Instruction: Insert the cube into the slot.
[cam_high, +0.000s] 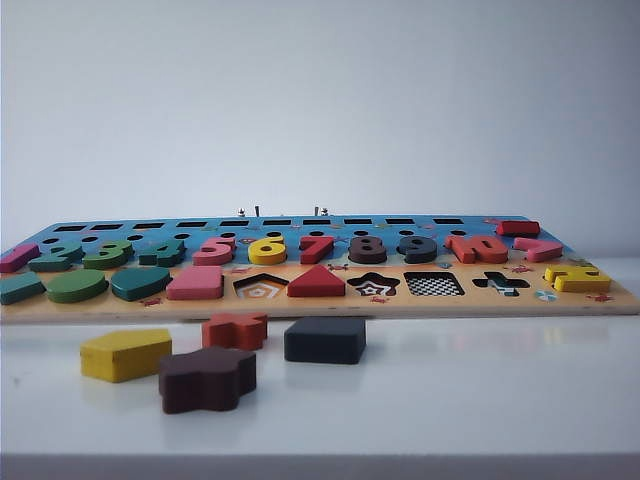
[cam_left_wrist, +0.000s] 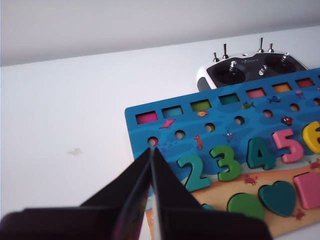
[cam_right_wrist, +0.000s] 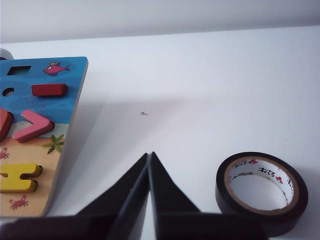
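My left pincer (cam_left_wrist: 151, 165) is pressed shut with nothing in it, hanging above the board's (cam_left_wrist: 150, 117) near-left corner, just short of the 2 (cam_left_wrist: 192, 172) and 3 (cam_left_wrist: 227, 162), with a remote (cam_left_wrist: 250, 70) beyond the board's far edge. My right pincer (cam_right_wrist: 149, 170) is likewise shut and empty, over bare table off the board's other end, a tape roll (cam_right_wrist: 261, 192) just beside it. Neither pincer is near the cube (cam_high: 325, 340), which lies flat on the table in front of the board, well apart from both, beside the red block (cam_high: 236, 330) and the brown flower block (cam_high: 207, 379), with the yellow block (cam_high: 124, 355) further off. The slot (cam_high: 434, 284) sits open in the board's front row, between the star recess (cam_high: 373, 286) and the cross recess (cam_high: 500, 284). I judge nothing is begun. To do this well, I should open the nearer pincer wide, come down square across the cube's flat sides clear of its neighbours, then keep its edges aligned with the slot before lowering.
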